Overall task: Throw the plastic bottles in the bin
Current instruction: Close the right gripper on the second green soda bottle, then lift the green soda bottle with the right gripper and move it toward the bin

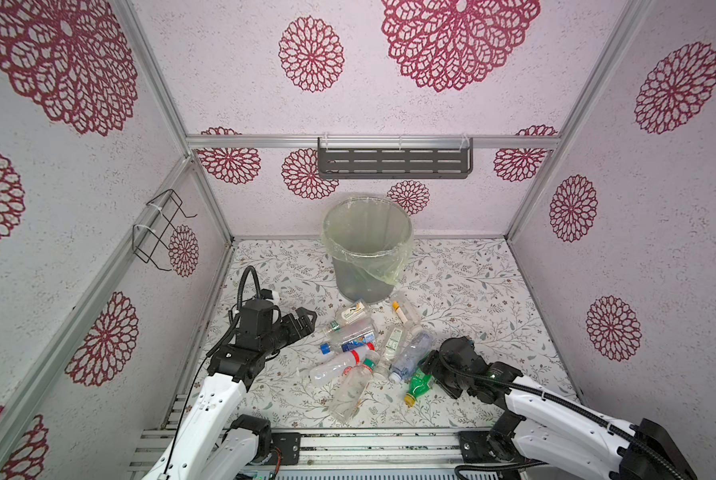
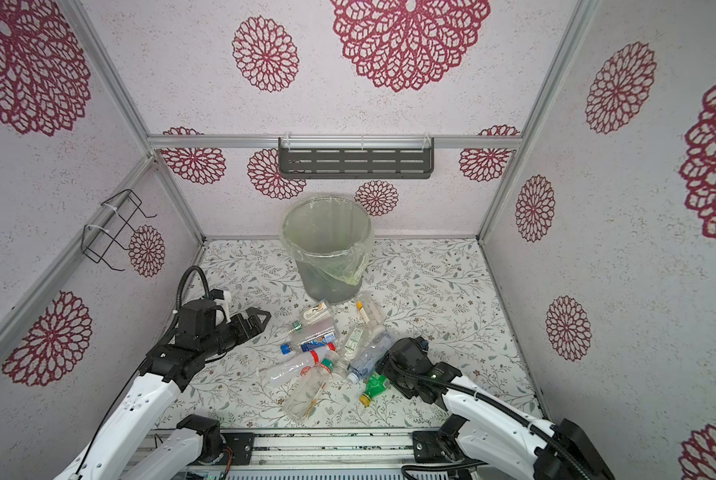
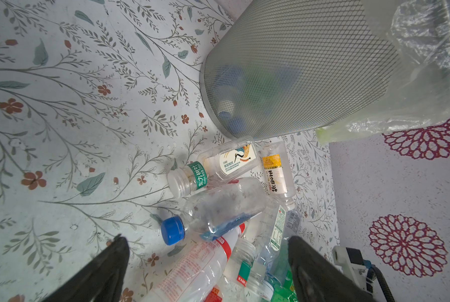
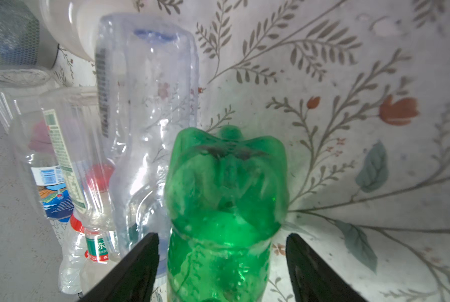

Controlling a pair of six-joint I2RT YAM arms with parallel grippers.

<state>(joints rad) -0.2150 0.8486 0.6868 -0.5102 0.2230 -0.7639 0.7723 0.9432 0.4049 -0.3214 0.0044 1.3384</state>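
Seemingly, open mat (image 1: 493, 291) beside bin (image 1: 350, 276).

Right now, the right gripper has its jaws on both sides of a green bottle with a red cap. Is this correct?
The cap is yellow, not red; a top view shows the yellow cap. The rest holds: the right gripper has its jaws on both sides of the green bottle.

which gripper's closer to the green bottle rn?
Right. The right gripper straddles the green bottle, a finger on each side, not yet clamped. The left gripper hangs open across the bottle pile, well clear of it.
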